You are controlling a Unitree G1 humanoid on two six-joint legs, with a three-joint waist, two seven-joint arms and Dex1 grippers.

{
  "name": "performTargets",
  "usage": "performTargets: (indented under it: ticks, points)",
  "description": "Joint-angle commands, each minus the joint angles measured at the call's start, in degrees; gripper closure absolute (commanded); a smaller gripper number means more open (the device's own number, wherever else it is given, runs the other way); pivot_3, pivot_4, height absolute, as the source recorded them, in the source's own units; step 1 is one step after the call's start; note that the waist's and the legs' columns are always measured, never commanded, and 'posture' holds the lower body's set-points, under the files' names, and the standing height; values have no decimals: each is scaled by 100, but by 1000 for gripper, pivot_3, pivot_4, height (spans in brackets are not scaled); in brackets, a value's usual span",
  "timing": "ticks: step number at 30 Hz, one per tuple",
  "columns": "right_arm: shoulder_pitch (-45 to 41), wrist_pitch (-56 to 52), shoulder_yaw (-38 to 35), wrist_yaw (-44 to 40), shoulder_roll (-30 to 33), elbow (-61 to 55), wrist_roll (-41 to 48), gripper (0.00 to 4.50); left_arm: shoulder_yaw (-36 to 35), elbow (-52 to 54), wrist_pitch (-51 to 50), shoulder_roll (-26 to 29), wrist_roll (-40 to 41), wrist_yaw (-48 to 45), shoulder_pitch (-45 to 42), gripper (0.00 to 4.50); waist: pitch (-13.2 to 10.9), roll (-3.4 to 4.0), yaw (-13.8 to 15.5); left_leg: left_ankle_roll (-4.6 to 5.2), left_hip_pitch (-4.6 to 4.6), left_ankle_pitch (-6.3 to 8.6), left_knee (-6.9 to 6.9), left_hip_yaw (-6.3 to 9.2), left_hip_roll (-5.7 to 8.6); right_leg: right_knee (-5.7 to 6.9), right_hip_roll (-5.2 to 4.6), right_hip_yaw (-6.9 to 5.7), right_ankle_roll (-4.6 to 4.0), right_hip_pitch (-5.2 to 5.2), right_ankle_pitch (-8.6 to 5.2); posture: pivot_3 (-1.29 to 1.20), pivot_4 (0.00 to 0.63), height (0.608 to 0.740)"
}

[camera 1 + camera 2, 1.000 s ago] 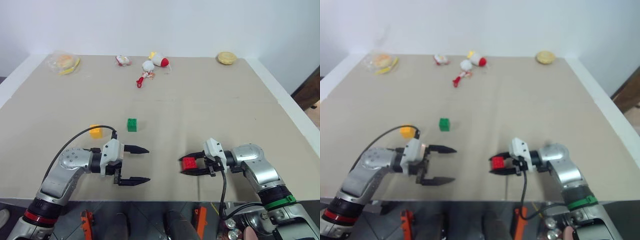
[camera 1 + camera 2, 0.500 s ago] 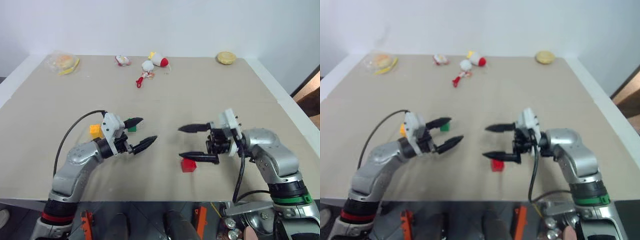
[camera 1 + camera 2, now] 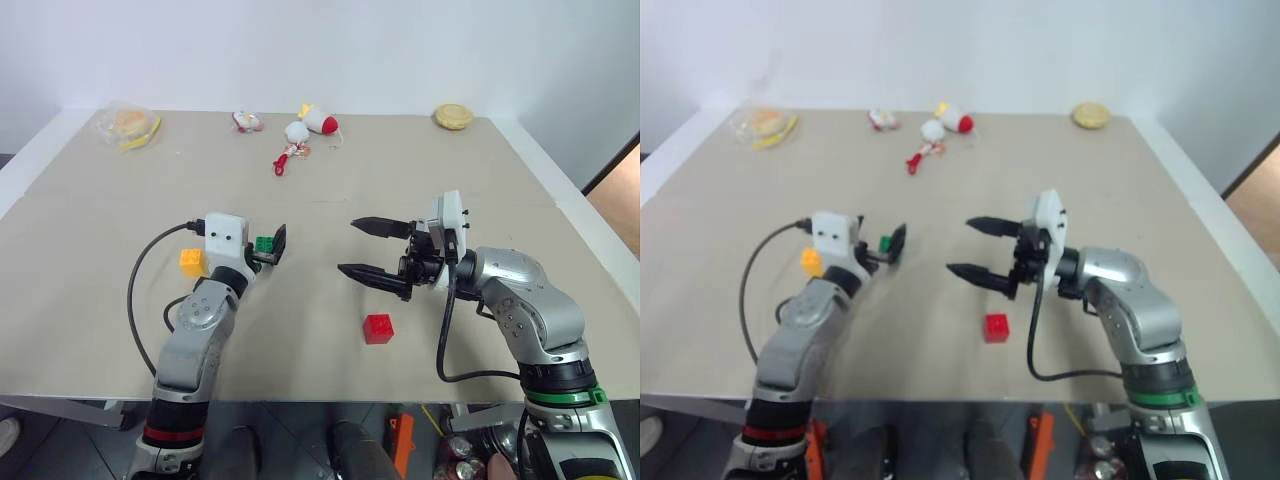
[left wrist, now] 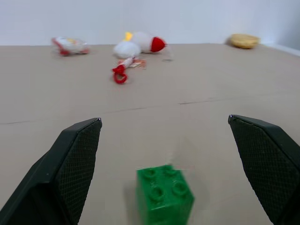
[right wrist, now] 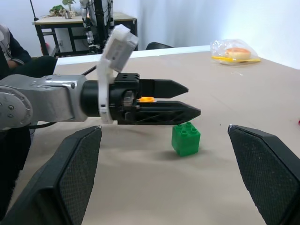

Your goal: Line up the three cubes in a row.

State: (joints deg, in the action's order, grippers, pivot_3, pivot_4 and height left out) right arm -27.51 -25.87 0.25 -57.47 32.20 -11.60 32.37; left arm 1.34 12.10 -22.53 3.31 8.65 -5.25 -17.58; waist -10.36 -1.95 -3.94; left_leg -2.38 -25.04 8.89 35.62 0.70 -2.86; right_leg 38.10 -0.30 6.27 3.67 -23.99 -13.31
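On the counter (image 3: 450, 190) sit studded green cube (image 4: 165, 195), yellow-orange cube (image 3: 192, 262) and red cube (image 3: 378, 328), while left gripper (image 3: 270, 246) and right gripper (image 3: 363, 248) gape empty.

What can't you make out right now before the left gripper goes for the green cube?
- Green cube: in the head views the left gripper covers part of it, so any contact is unclear.
- Yellow cube: in the right wrist view just an orange sliver behind the left gripper's fingers.
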Motion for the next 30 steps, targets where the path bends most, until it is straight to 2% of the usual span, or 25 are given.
performTargets:
  ticks: [1,13,20,21,27,29,30]
  points:
    - [-145,118,10,-9,-27,-55,-40,45,124,-116,-60,-95,-100,57,-38,0,0,0,0,0,-2,0,-1,0,0,0,0,0,0,-1,0,0,150,736]
    - [-286,232,-17,46,-153,158,-124,45,105,-1172,-118,-269,-387,378,-521,0,0,0,-2,0,-1,0,-1,1,2,0,0,-1,1,-2,2,0,150,736]
    - [-337,326,-59,40,-141,313,-164,45,91,-1449,-23,-401,-428,441,-681,0,0,0,1,-1,-4,0,-9,3,4,-2,-1,-1,17,-4,6,0,150,736]
    - [-334,328,-61,44,-140,310,-165,0,82,-1458,-11,-405,-430,439,-681,549,0,0,0,-1,-4,0,-11,3,4,-2,-1,-1,22,-5,8,0,150,736]
    - [-313,330,-65,70,-149,298,-164,0,41,-1528,98,-380,-452,406,-707,2637,0,0,-2,-1,-3,0,-12,4,4,-2,0,-1,20,-5,8,0,150,736]
    - [-286,331,-79,85,-150,275,-155,0,49,-1533,114,-365,-456,362,-708,3143,0,0,-2,-1,-3,0,-12,4,4,-2,-1,-1,19,-5,7,0,150,736]
    - [-267,335,-93,92,-145,260,-149,0,63,-1522,116,-349,-439,299,-702,3127,0,0,-2,-1,-3,0,-12,4,4,-2,0,-1,15,-6,5,0,150,736]
